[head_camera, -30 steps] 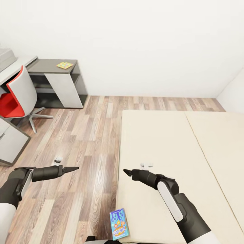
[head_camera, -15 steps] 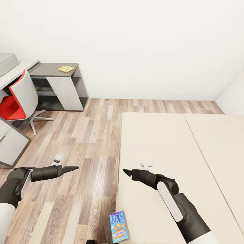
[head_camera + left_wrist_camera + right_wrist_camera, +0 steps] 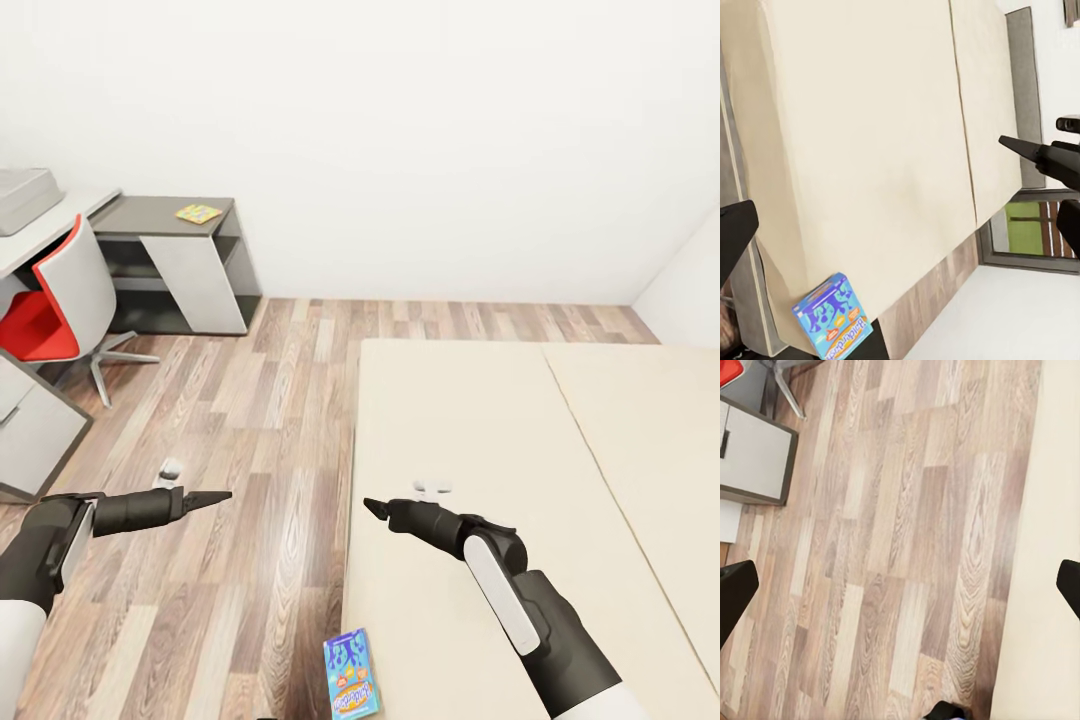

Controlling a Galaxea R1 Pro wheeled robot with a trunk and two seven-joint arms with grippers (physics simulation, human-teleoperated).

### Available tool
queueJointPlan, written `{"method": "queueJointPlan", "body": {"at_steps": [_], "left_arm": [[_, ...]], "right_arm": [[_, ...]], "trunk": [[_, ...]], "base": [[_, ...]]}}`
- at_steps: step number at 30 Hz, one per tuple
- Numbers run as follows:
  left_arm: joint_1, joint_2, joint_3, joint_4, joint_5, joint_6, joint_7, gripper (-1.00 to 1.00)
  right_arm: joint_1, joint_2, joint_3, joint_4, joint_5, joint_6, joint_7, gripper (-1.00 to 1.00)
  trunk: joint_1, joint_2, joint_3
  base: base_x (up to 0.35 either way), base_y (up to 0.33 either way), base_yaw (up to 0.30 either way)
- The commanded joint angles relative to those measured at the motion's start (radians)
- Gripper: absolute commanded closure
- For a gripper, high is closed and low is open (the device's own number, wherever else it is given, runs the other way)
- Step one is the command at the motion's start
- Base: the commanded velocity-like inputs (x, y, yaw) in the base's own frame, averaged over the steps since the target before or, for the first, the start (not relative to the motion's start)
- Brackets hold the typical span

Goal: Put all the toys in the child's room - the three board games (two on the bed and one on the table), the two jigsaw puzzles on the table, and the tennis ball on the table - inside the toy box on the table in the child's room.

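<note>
We hold both arms level ahead of us. The left gripper extends over the wood-plank floor at 9 o'clock; the right gripper is above the near edge of the beige two-part mattress. Each wrist view shows its fingertips at opposite frame edges, so both sets of fingers are spread wide and hold nothing. The small blue cartoon-printed board game box lies on the mattress corner at 6 o'clock. A flat jigsaw-patterned puzzle rests on the low dark grey desk unit at 11 o'clock, beside the red-and-white swivel chair.
</note>
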State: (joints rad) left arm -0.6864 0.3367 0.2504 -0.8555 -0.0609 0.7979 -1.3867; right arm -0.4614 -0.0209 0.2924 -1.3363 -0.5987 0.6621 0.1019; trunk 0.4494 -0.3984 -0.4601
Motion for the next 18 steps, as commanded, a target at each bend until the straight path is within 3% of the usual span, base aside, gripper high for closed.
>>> {"method": "queueJointPlan", "body": {"at_steps": [1,18], "left_arm": [[-0.001,0.0,0.002,0.0,-0.007,0.01,-0.007,-1.0],[-0.001,-0.002,-0.002,0.0,-0.007,0.01,-0.006,-1.0]], "right_arm": [[-0.001,-0.001,0.0,-0.001,0.002,0.004,0.002,-1.0],[-0.001,-0.003,0.0,0.004,0.001,-0.024,0.004,-1.0]], "trunk": [[0.001,-0.002,0.0],[0.001,-0.002,0.028]], "base": [[0.0,0.0,0.0],[0.0,0.0,0.0]]}}
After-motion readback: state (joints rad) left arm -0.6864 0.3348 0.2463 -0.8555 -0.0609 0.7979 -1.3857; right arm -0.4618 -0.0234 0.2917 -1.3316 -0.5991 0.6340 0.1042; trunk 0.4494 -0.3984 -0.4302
